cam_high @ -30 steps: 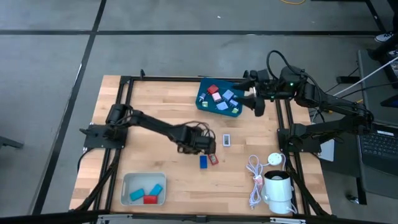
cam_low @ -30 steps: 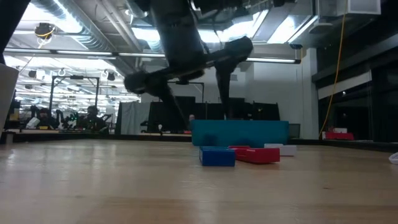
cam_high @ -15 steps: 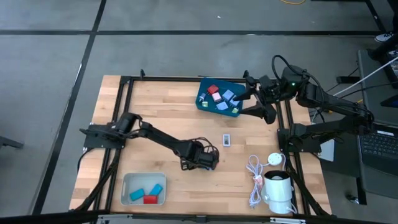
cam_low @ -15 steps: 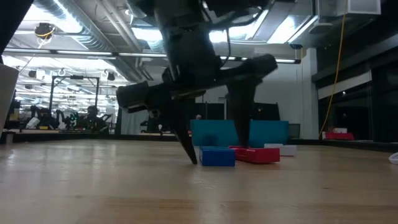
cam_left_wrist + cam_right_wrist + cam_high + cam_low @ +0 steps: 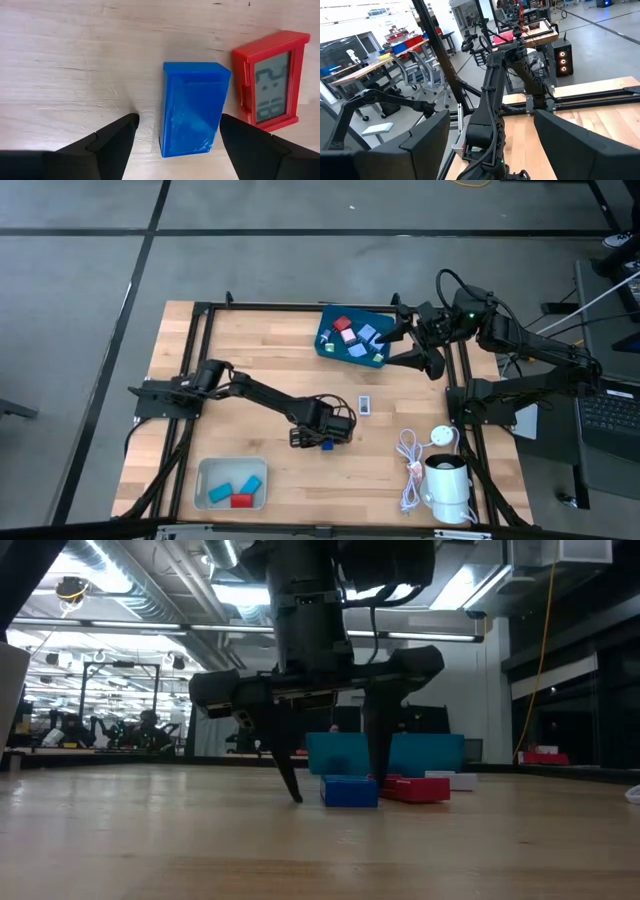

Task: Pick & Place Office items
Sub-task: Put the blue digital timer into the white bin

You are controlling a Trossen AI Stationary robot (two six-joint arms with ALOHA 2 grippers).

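1. pale rectangular plastic bin [image 5: 204, 471], near the table's front left corner: holds two light blue pieces [image 5: 250, 482] and one red piece [image 5: 241, 500].
2. light wooden slatted table top [image 5: 250, 350] inside a black metal frame.
3. left gripper [image 5: 322, 442], at the end of the dark left arm reaching across the middle of the table: points down at the table, jaws spread wide, one finger on each side of the small blue rectangular block [image 5: 194, 107]. in the left wrist view the left fingertip stands apart from the block and the right one is right at its long side; nothing is pinched. in the low view the tips are at or just above the wood [image 5: 334, 788].
4. blue block: lies flat on the table between those fingers [image 5: 349, 791].
5. flat red rectangular piece with a grey display window [image 5: 270, 80]: lies on the table just beside the blue block, outside the fingers; a narrow gap shows between the two [image 5: 415, 789].
6. small white flat piece with a dark window [image 5: 365, 405]: on the wood, near and to the right of the left gripper.
7. teal rectangular tray [image 5: 325, 338], at the table's far edge: holds red, lavender, white and blue pieces with small green bits [image 5: 355, 336].
8. right gripper [image 5: 418, 348]: raised at the tray's right end, jaws spread, empty.
9. coiled white cable [image 5: 409, 465] and white cylindrical device [image 5: 448, 485]: near the table's front right corner.
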